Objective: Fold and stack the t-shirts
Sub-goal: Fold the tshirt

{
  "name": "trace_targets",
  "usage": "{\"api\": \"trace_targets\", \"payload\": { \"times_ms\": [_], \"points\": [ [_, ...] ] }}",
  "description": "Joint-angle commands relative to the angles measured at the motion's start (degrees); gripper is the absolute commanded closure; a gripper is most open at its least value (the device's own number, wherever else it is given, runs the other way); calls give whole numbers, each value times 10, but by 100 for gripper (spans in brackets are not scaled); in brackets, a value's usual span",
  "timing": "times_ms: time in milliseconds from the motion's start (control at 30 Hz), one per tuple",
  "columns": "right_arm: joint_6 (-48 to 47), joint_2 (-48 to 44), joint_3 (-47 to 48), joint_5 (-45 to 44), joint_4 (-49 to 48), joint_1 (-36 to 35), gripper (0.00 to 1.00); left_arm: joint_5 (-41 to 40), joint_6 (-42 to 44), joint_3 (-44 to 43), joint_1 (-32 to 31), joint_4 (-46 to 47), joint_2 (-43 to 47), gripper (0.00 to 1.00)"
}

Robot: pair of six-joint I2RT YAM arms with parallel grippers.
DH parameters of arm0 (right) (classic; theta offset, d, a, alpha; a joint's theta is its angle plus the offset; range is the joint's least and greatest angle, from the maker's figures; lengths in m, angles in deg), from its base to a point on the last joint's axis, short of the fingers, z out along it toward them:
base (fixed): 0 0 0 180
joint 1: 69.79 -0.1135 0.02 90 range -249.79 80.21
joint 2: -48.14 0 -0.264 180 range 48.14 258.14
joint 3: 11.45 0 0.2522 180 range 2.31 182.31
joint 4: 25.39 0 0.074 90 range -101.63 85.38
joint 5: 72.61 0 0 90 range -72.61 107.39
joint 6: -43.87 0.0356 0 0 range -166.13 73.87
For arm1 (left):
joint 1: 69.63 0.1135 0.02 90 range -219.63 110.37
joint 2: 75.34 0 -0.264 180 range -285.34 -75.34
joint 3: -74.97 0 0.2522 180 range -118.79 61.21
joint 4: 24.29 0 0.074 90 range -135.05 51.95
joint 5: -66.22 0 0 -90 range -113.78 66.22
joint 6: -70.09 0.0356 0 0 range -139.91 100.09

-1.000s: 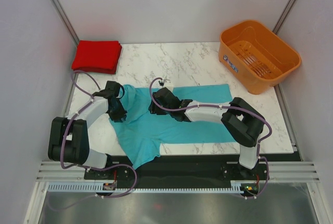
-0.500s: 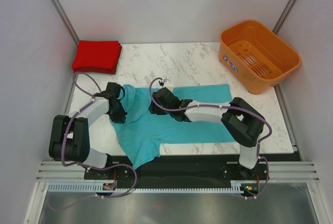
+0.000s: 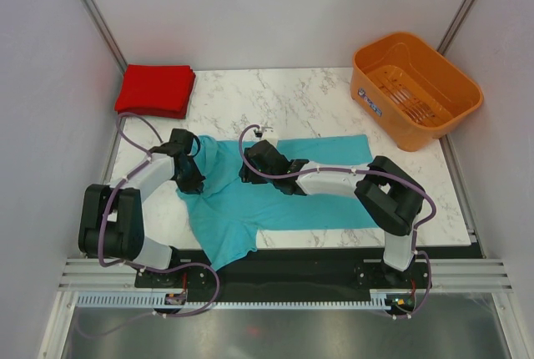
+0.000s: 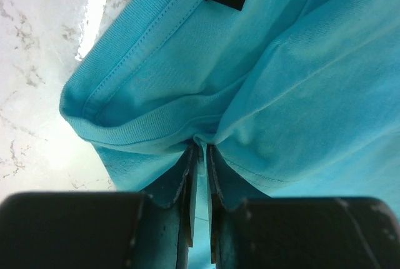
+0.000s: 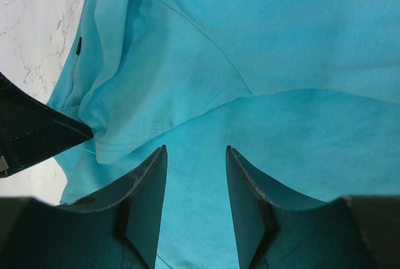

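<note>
Teal t-shirt (image 3: 334, 209) is lying spread across the middle of the marble table (image 3: 292, 96); red t-shirt (image 3: 155, 89) is sitting folded at the far left corner. Left gripper (image 4: 199, 156) is pinching a thin fold just beside the collar (image 4: 144, 122), fingers nearly together. Right gripper (image 5: 196, 156) is hovering over the shoulder area, fingers apart, holding nothing. Judgement: the right gripper needs a matching edge grip, so both arms can lift evenly.
</note>
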Motion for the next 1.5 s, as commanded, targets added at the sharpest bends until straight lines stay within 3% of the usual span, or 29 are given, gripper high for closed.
{"api": "trace_targets", "payload": {
  "times_ms": [0,133,467,633,833,1100,1467],
  "points": [
    [-8,2,10,-12,-6,0,50,8,-10,-16,-3,9,-5,82],
    [-9,4,10,-12,-5,0,49,8,-9,-17,-3,9,-3,82],
    [-8,7,10,-11,-5,0,50,22,-10,-24,-4,9,24,98],
    [-25,8,8,0,-12,0,49,32,-20,-35,-2,9,25,98],
    [-129,-12,-14,39,-70,0,46,95,-38,-155,17,6,-15,98],
    [-278,-26,-10,45,-90,0,45,184,-50,-344,26,7,-154,98],
    [-368,43,71,37,-82,-15,50,255,-45,-507,41,7,-316,98]
  ]
}}
